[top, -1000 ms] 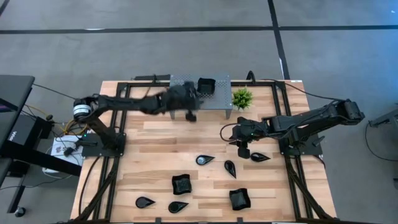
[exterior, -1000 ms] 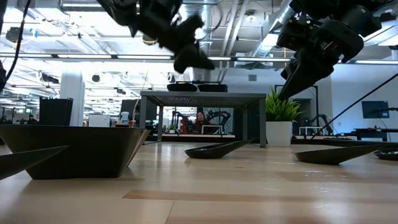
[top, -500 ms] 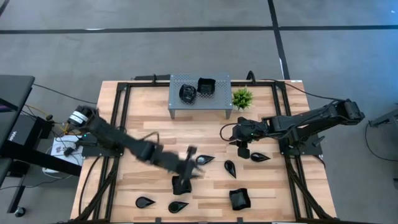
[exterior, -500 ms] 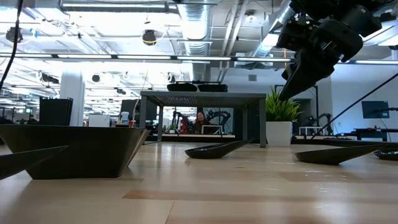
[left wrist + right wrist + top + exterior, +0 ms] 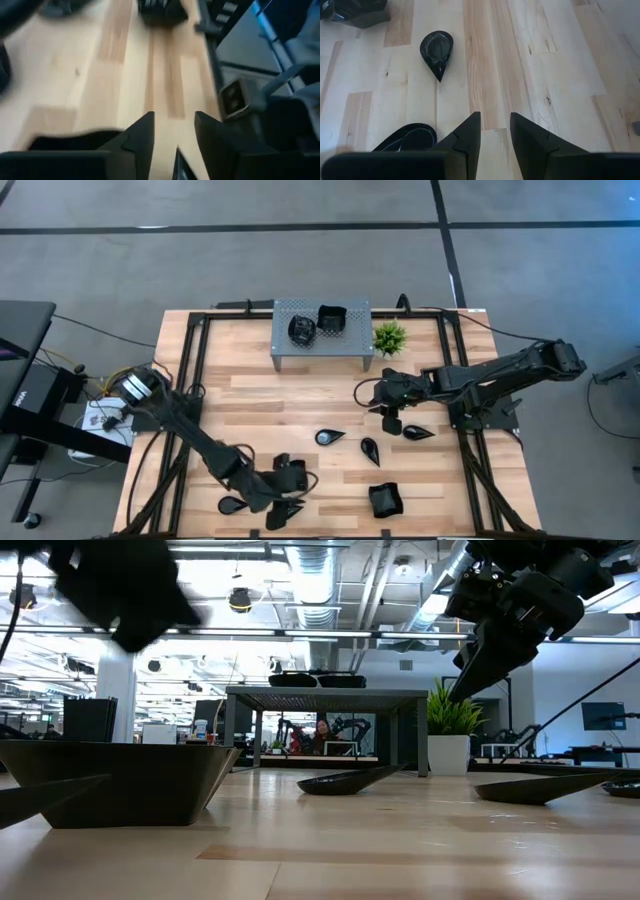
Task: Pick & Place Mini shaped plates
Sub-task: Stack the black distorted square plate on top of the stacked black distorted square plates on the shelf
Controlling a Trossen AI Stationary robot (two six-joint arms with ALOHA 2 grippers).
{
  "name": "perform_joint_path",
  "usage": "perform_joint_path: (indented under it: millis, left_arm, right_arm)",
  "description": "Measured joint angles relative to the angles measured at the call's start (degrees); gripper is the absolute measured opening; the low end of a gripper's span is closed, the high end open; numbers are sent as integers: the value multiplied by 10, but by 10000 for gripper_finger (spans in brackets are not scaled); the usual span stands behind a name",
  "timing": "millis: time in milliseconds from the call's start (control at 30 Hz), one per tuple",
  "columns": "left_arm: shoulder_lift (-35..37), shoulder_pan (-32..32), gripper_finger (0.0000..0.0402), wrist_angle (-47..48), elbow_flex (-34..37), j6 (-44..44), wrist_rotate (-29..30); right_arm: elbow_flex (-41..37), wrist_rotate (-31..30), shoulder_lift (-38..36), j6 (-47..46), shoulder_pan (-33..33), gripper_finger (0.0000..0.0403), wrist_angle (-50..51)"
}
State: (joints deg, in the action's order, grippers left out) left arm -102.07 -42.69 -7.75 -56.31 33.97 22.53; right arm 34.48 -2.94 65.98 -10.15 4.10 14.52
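Black mini shaped plates lie flat on the wooden table [image 5: 250,395]: teardrops [image 5: 329,437], [image 5: 370,450], [image 5: 418,432], [image 5: 233,505] and a wavy square one [image 5: 384,498]. Two more [image 5: 302,330], [image 5: 331,318] rest on the grey shelf [image 5: 345,340]. My left gripper [image 5: 295,492] [image 5: 174,120] is open near the front edge, well above the wood, among a square plate [image 5: 290,472] and a teardrop [image 5: 285,514]; the tip of a teardrop shows between its fingers. My right gripper [image 5: 390,420] [image 5: 494,122] hangs open above the table beside a teardrop [image 5: 437,50].
A small green potted plant [image 5: 389,337] stands to the right of the shelf. Black frame rails [image 5: 190,380] run along the table's left and right sides. Bare wood lies between the shelf and the plates.
My left gripper has swung from the shelf at the far edge across the table to the near edge and has come down, rolling as it went. A rounded plate now shows on the shelf where the gripper was.
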Motion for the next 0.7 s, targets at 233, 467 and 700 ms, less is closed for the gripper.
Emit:
perform_joint_path:
  millis: [233,467,700]
  left_arm:
    - [-58,-9,153,2,0,10,8]
    - [-31,-9,139,7,-1,-6,49]
    - [-39,-9,138,32,-1,-3,40]
  right_arm:
    - [0,-1,0,-15,16,101,0]
    - [0,0,0,-18,50,101,-1]
    - [0,0,0,-19,75,101,-2]
